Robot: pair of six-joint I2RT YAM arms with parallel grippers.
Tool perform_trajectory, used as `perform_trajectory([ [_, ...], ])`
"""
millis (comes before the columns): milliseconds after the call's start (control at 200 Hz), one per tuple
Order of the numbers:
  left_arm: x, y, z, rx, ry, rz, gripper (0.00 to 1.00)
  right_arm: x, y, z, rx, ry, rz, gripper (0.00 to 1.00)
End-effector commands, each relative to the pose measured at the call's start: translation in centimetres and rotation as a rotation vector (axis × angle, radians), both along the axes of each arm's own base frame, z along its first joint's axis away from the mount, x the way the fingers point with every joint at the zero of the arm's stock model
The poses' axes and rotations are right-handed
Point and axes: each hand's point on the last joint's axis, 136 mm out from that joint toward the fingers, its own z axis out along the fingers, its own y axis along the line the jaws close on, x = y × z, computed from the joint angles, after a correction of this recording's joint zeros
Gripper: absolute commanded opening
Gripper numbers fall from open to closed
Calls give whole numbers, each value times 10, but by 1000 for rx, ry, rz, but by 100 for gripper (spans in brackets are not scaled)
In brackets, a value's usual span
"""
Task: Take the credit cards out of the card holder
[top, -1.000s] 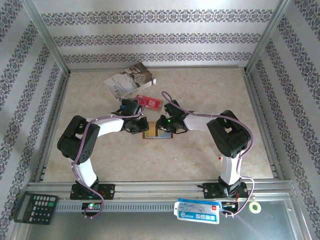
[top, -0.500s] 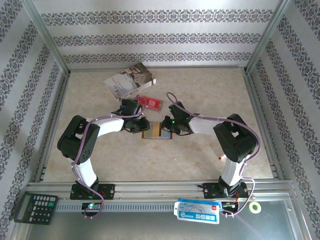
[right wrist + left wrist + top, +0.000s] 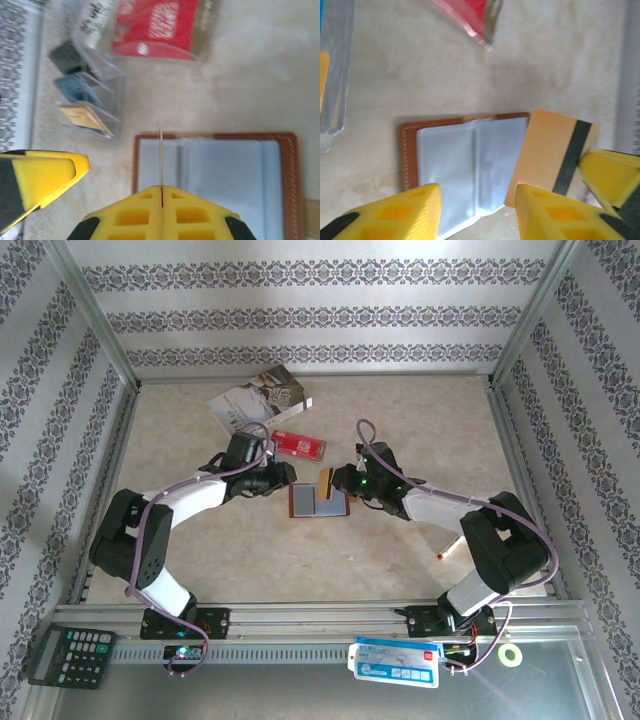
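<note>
The card holder (image 3: 318, 503) lies open and flat on the table, with a brown leather rim and grey-blue lining (image 3: 465, 160) (image 3: 225, 175). My right gripper (image 3: 338, 482) (image 3: 162, 192) is shut on a tan credit card with a black stripe (image 3: 545, 155). The card stands on edge (image 3: 161, 145) over the holder's right part, lifted off the pockets. My left gripper (image 3: 283, 476) (image 3: 477, 215) is open just left of the holder, its yellow fingers (image 3: 405, 215) raised by the holder's back left corner without touching it.
A red packet (image 3: 298, 444) (image 3: 155, 25) lies just behind the holder, and a white-grey booklet (image 3: 260, 400) farther back. A clear plastic case (image 3: 85, 100) with blue and tan items stands beside the packet. A calculator (image 3: 68, 655) sits off the table at the front left.
The left gripper has opened and moved up. The right gripper has pulled the tan card up and to the right, out of the holder, which now lies fully open.
</note>
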Motion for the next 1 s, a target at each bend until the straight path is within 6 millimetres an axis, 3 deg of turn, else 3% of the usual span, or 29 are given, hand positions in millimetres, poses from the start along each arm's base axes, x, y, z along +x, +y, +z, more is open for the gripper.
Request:
perform_trajectory([
  [0, 6, -15, 38, -197, -64, -30, 50, 4, 9, 32, 119, -108, 51, 0],
  [255, 4, -33, 56, -344, -103, -119, 59, 3, 29, 65, 316, -144, 143, 0],
  [510, 6, -31, 82, -521, -124, -197, 60, -2, 30, 86, 384, -166, 202, 0],
  [679, 10, -34, 96, -580, -154, -210, 48, -3, 33, 90, 420, -154, 218, 0],
  [994, 14, -28, 92, -572, -149, -183, 22, 3, 31, 93, 453, -156, 203, 0],
])
